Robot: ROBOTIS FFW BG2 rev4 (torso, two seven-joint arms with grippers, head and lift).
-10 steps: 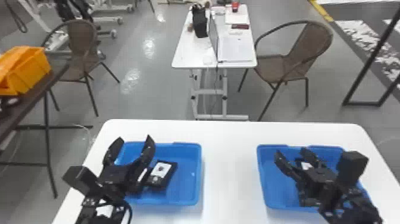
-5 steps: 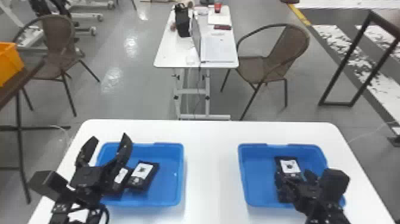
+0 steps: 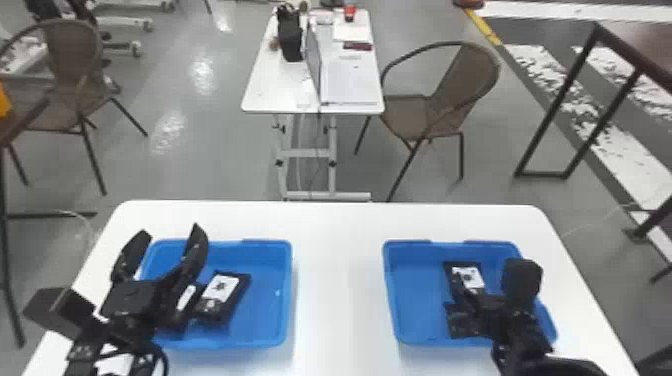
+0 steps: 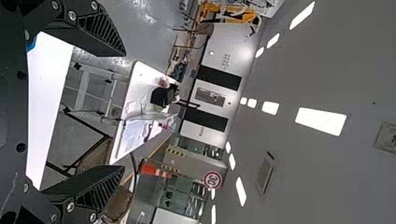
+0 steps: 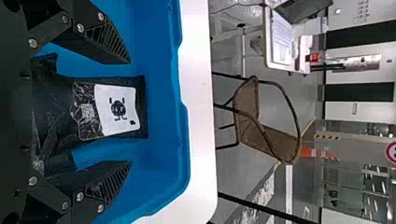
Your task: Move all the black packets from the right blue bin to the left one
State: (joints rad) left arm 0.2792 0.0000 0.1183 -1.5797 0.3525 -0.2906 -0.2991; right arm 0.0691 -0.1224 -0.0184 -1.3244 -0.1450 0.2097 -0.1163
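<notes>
two blue bins (image 3: 287, 295), two end effectors (image 3: 170, 232), at least three black packets (image 3: 221, 295).

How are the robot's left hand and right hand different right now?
The left gripper points outward, away from the robot, while the right gripper dips toward the right blue bin.

The left gripper has no packet between its fingers, but the right gripper has a black packet showing between its fingers.

Both are black, with two fingers spread open.
</notes>
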